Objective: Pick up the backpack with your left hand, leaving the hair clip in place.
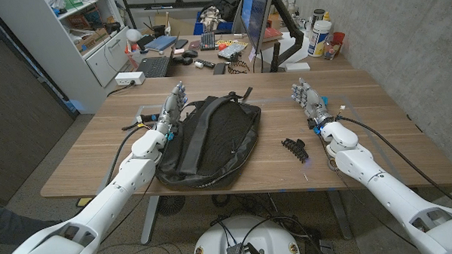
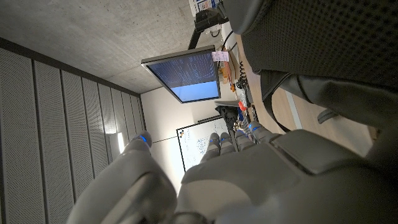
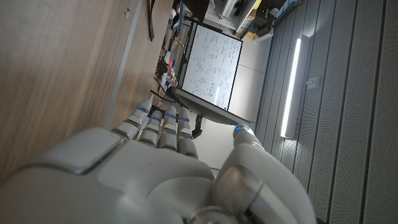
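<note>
- Backpack [image 1: 208, 143]: black, lying flat on the wooden desk [image 1: 377, 148], left of the middle, its straps uppermost and running lengthwise away from the robot. Its near end reaches close to the desk's front edge.
- Hair clip [image 1: 293, 147]: black claw type, lying on the desk to the right of the backpack, apart from it, between the backpack and the right forearm.
- Left robot hand [image 1: 172, 108]: beside the backpack's left edge, at its far half, fingers straight and pointing away from the robot. It holds nothing. The head view does not settle whether it touches the backpack's side. In the left wrist view the fingers [image 2: 227, 140] lie side by side and extended, with the backpack's dark mesh fabric [image 2: 323, 43] close alongside.
- Right robot hand [image 1: 308, 99]: at the right part of the desk, well apart from the hair clip and the backpack, fingers straight, loosely apart, empty. In the right wrist view the fingers [image 3: 158, 124] reach out side by side along the desk surface [image 3: 56, 68], the thumb [image 3: 245, 140] held off to one side.
- Surroundings: behind the desk stand a monitor [image 1: 256, 20] and a second cluttered work surface; a white shelf unit [image 1: 79, 34] stands at the far left.
</note>
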